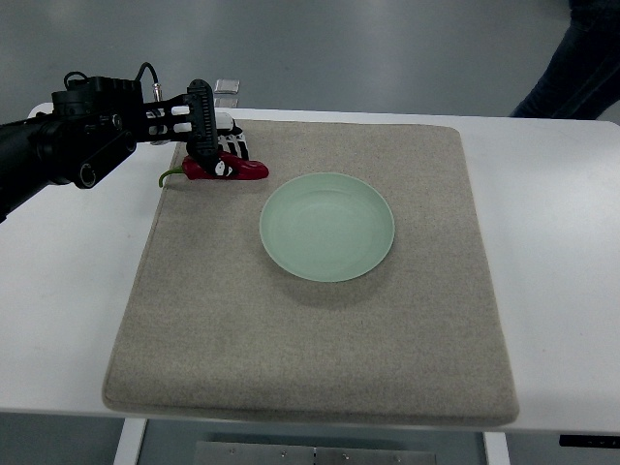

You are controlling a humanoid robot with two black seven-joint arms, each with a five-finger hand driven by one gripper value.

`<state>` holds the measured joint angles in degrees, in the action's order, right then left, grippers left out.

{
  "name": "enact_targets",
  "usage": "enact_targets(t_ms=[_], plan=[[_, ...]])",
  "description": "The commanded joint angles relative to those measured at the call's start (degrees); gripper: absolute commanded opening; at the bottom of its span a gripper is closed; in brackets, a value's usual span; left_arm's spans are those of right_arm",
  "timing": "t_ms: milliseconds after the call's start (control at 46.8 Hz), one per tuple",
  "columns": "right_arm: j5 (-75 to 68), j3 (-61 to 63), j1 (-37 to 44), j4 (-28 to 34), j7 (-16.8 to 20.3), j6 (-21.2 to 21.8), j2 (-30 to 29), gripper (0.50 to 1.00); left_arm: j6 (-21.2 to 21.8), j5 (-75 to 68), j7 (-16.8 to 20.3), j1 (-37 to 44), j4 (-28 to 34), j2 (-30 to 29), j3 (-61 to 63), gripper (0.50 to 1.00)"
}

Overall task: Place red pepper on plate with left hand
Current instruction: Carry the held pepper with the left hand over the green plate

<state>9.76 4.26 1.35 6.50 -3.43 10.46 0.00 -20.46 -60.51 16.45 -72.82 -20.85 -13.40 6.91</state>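
My left hand (215,145) fingers clamp the red pepper (228,170) at mat's (310,339) far-left, hiding its middle. Plate (327,227) sits right of it. White table (552,252), grey floor beyond.

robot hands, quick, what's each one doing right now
Left robot hand: fingers closed around the red pepper, which lies on the mat beside the plate.
Right robot hand: not in view.
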Motion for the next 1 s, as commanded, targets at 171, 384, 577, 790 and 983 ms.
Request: enact_targets(t_ms=[171,384,577,790,983], plan=[[0.0,0.0,0.0,0.0,0.0,0.0,0.0,0.932,-0.2,1.0,0.0,-1.7,-0.8,0.2,-0.8,0.5],[0.0,0.0,0.1,0.0,0.0,0.0,0.0,0.932,0.1,1.5,0.2,-3.1,-4.1,1.0,-1.6,0.5],[0.0,0.0,0.0,0.0,0.0,0.0,0.0,0.932,0.2,1.7,0.9,-4.0,-8.1,1.8,-3.0,0.5],[0.0,0.0,0.0,0.0,0.0,0.0,0.0,0.932,0.1,1.6,3.6,-5.2,-15.1,1.8,-3.0,0.5],[0.0,0.0,0.0,0.0,0.0,0.0,0.0,0.932,-0.6,1.2,4.2,-5.3,-21.3,1.8,-2.8,0.5]])
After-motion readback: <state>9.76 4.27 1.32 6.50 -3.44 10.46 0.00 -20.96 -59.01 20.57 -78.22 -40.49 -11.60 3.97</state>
